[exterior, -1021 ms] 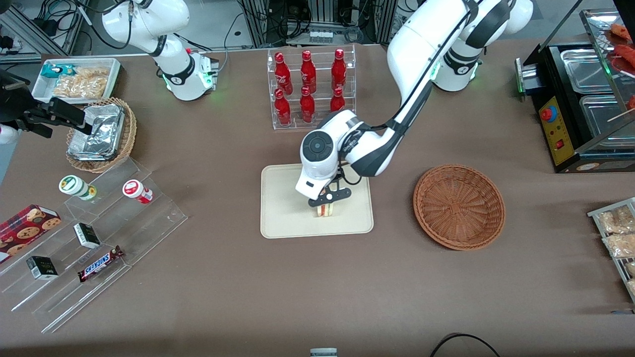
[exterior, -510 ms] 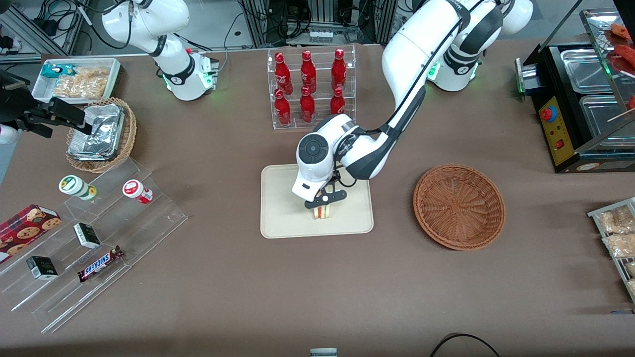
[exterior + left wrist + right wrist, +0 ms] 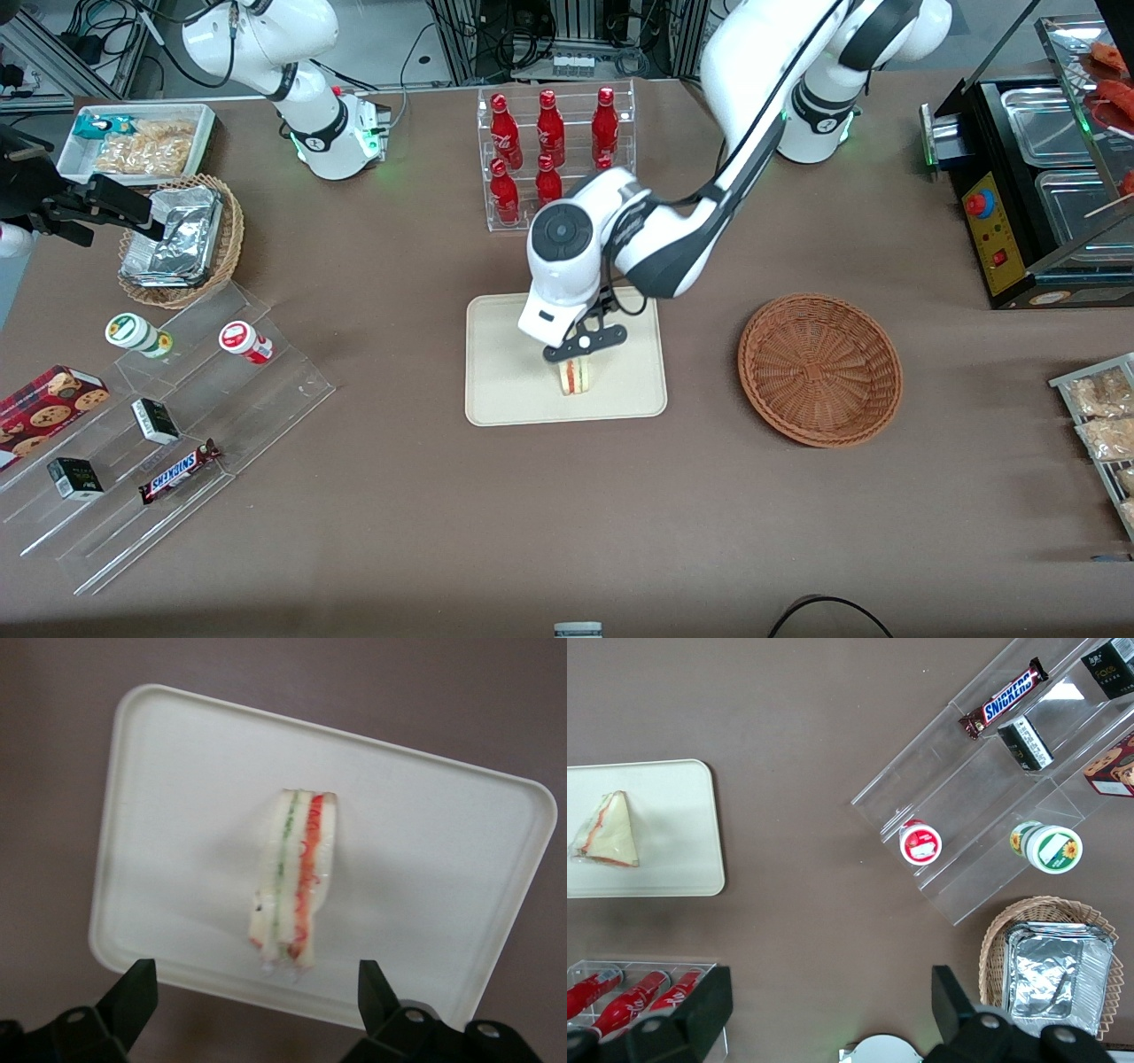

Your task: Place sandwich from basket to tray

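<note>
Hovering well above the tray [image 3: 505, 390], our end effector [image 3: 584, 342] hangs with its fingers [image 3: 133, 992] spread wide and holding nothing. The sandwich [image 3: 297, 881] stands on its edge on the tray, apart from both fingers, while the basket [image 3: 820, 368] lies empty toward the working arm's end of the table [image 3: 567, 514]. We judge the narrow wedge unsteady: a fingertip grazing it on the way up could tip it flat.

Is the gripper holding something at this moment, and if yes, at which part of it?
Nothing is held. The gripper hangs open above the sandwich, which stands on the tray, clear of both fingers.
</note>
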Tool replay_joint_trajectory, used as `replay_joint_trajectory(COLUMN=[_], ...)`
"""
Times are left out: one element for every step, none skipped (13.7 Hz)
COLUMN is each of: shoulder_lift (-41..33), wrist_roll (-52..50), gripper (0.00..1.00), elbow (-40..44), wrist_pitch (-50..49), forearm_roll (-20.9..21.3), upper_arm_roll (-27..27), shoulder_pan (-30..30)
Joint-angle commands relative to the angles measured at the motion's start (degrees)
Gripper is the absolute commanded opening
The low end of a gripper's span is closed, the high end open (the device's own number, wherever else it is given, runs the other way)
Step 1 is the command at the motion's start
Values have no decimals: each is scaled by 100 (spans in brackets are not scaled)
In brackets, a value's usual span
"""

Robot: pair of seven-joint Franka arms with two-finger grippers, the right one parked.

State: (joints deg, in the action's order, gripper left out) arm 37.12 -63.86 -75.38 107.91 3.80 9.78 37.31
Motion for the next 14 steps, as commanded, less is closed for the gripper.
replay_joint_trajectory(shoulder_lift=[-521, -652, -723, -741, -733, -767, -890, -1013, -1162, -1355, -1609, -1873, -2136, -2374], wrist_roll=[-13, -13, -4, 5, 127, 406, 679, 977, 1276, 1618, 2013, 2348, 2639, 2911], gripper=[100, 100, 100, 100, 100, 100, 100, 100, 100, 100, 100, 100, 100, 100], elbow=[-144, -170, -231, -249, -302, -415, -556, -696, -837, -1039, -1319, -1565, -1803, -2014], wrist_pitch=[-768, -1023, -1278, -1350, -1351, -1360, -1360, -1360, -1369, -1369, -1351, -1342, -1342, -1360], forearm_roll=[42, 86, 104, 104, 112, 113, 113, 113, 104, 78, 43, 16, 7, -45], upper_arm_roll=[-11, -20, -55, -64, -72, -81, -81, -81, -81, -73, -72, -72, -72, -72], shoulder_pan=[-320, -329, -443, -626, -715, -847, -1022, -1215, -1409, -1628, -1839, -2050, -2243, -2359])
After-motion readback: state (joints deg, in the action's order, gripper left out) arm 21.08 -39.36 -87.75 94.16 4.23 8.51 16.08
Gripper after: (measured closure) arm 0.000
